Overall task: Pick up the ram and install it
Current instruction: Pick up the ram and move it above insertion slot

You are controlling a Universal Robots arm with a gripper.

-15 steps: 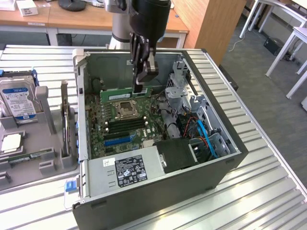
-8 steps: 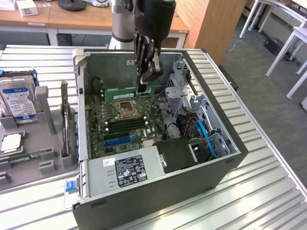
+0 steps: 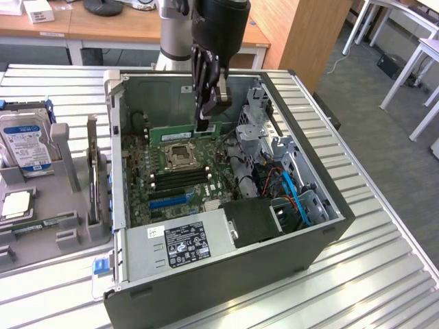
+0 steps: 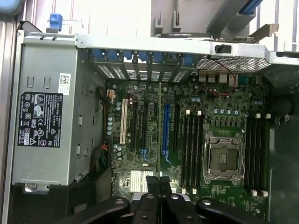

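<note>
Ram [image 3: 180,129] is hanging inside the open computer case [image 3: 329,233] in the exterior view, with the jaws clamping it just above the motherboard [image 3: 137,199]. In the wrist view it is showing edge-on as a thin green line [image 4: 160,130] beside the blue slot [image 4: 166,130]. Lowering it off a memory slot's line is likely risking a jam or scraped components.

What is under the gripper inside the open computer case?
The gripper grips the ram edge-on above the motherboard; the empty processor socket and slots show beside it. The strip of board straight beneath the ram is covered.
</note>
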